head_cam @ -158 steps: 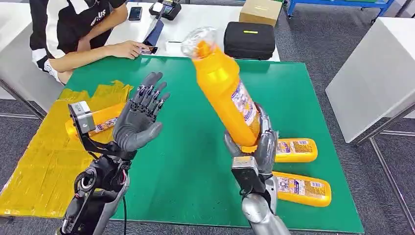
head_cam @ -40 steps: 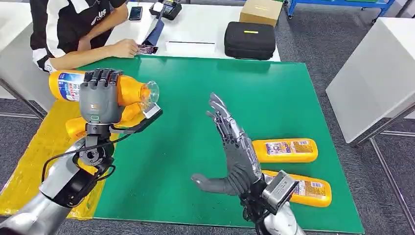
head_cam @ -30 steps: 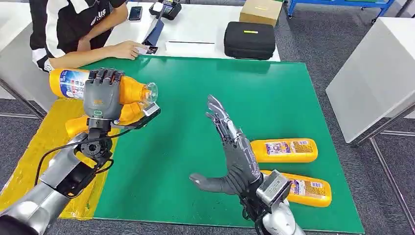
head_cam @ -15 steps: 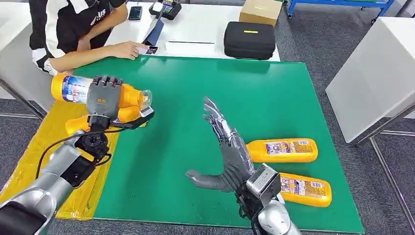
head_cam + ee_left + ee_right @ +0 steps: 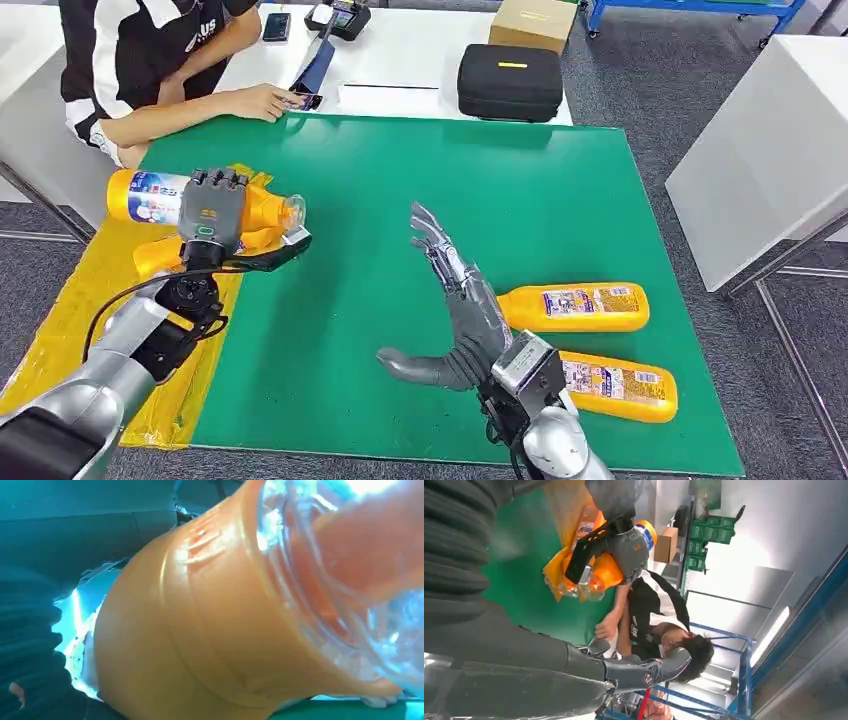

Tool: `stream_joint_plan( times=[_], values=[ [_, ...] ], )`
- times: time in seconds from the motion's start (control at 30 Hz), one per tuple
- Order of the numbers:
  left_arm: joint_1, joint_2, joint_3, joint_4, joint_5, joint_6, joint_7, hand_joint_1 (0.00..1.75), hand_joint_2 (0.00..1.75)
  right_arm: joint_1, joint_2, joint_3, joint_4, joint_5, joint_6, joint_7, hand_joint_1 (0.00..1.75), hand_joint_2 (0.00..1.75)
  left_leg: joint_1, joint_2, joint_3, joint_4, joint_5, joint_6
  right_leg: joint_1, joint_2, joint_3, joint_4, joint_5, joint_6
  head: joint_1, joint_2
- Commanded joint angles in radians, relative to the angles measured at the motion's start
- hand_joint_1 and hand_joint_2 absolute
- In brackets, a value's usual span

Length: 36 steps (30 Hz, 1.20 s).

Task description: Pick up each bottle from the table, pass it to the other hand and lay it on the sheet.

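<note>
My left hand grips an orange bottle held sideways, its clear cap pointing toward the table's middle, just above the yellow sheet. Another orange bottle lies on the sheet under it. The held bottle looms close in the left wrist view. My right hand is open, fingers spread and upright, over the green mat. Two orange bottles lie on the mat to its right. The right wrist view shows my left hand with the bottle.
A person sits at the far left corner with a hand near a phone. A black case and a cardboard box stand on the white table behind. Another white table is at the right.
My left hand has received the bottle from the right hand, carried it left and lowered it toward the sheet. My right hand has let go and drawn slightly back and down, staying open.
</note>
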Motion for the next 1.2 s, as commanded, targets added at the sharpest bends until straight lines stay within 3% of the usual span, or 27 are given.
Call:
stream_joint_plan(
  times=[0.03,0.77,0.8,0.83,0.87,0.97,1.0,1.2],
  values=[
    [-0.057,-0.025,0.027,0.114,-0.002,-0.021,-0.011,1.75,1.75,-0.026,0.017,-0.016,0.06,0.007,0.011,0.008,0.0,1.75,0.001,-0.001,0.003,0.001,-0.002,0.0,0.001,0.0,0.003,0.0,-0.001,-0.004,0.0,0.0],
    [-0.01,-0.061,0.034,0.157,-0.002,-0.095,-0.031,1.75,1.75,-0.007,0.028,-0.019,0.066,0.024,0.014,0.012,0.0,1.75,0.001,-0.001,0.005,0.001,-0.003,0.001,0.001,0.0,0.005,0.0,-0.003,-0.006,0.0,0.0],
    [-0.009,-0.067,0.044,0.162,-0.002,-0.114,-0.033,1.48,1.75,-0.007,0.029,-0.019,0.068,0.027,0.015,0.013,0.0,1.75,0.001,-0.001,0.004,0.001,-0.003,0.001,0.001,0.0,0.005,0.0,-0.002,-0.005,0.0,0.0],
    [-0.008,-0.072,0.055,0.168,-0.002,-0.134,-0.041,0.09,1.75,-0.007,0.03,-0.02,0.07,0.028,0.015,0.013,0.0,1.75,0.001,-0.001,0.003,0.0,-0.001,0.0,0.001,0.0,0.003,0.0,-0.001,-0.004,0.0,0.0],
    [-0.011,-0.076,0.038,0.186,-0.002,-0.188,-0.051,0.0,1.75,-0.007,0.033,-0.021,0.076,0.031,0.015,0.013,0.0,1.75,0.001,-0.001,0.005,0.001,-0.003,0.001,0.001,0.0,0.006,0.0,-0.003,-0.006,0.0,0.0],
    [-0.012,-0.082,0.051,0.22,-0.002,-0.263,-0.064,0.0,1.75,-0.015,0.04,-0.021,0.086,0.033,0.016,0.014,0.0,1.75,0.001,-0.001,0.006,0.001,-0.003,0.001,0.001,0.001,0.006,0.0,-0.003,-0.006,0.0,0.0],
    [-0.008,-0.083,0.058,0.223,-0.002,-0.271,-0.068,0.0,0.0,-0.019,0.042,-0.021,0.089,0.034,0.017,0.014,0.0,1.75,0.001,0.0,0.005,0.0,-0.003,0.001,0.001,0.001,0.005,0.0,-0.002,-0.005,0.0,0.0],
    [0.001,-0.082,0.067,0.224,0.0,-0.246,-0.07,0.0,0.0,-0.019,0.052,-0.025,0.085,0.04,0.014,0.025,0.0,1.75,0.001,0.0,0.005,0.0,-0.003,0.001,0.001,0.001,0.005,0.0,-0.002,-0.005,0.0,0.0]
  ],
)
